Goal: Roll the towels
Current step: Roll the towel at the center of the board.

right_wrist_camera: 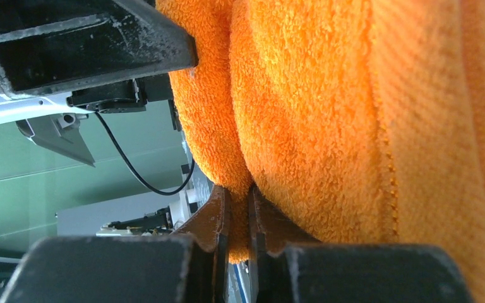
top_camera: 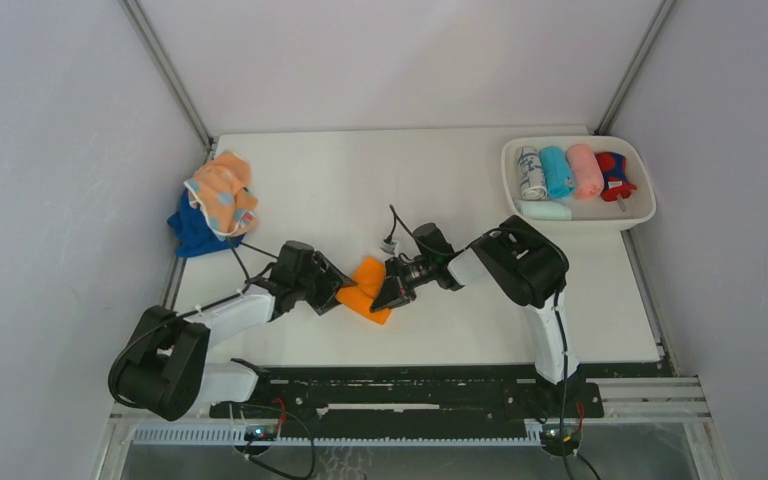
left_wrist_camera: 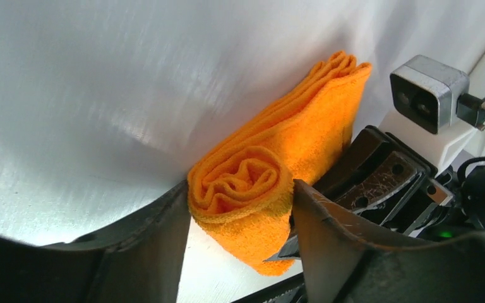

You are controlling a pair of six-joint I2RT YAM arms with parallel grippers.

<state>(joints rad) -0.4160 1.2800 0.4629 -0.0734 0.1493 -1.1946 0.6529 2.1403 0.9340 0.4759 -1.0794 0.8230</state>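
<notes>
A bright orange towel (top_camera: 367,287) lies near the table's front middle, rolled into a spiral at one end (left_wrist_camera: 243,183). My left gripper (top_camera: 336,293) is closing on that rolled end between both fingers (left_wrist_camera: 328,233). My right gripper (top_camera: 390,292) is shut on a thin fold of the same towel (right_wrist_camera: 328,113), pinching it from the other side. At the back left lies a heap of a peach towel with pale-blue spots (top_camera: 222,193) on a dark blue towel (top_camera: 193,232). Rolled turquoise (top_camera: 557,172) and pink (top_camera: 585,171) towels and a pale mint one (top_camera: 544,210) lie in the tray.
The white oval tray (top_camera: 640,216) stands at the back right and also holds a white patterned roll (top_camera: 531,173) and a red and blue item (top_camera: 613,175). Grey walls close in the left and right sides. A black rail runs along the table's front edge (top_camera: 410,375).
</notes>
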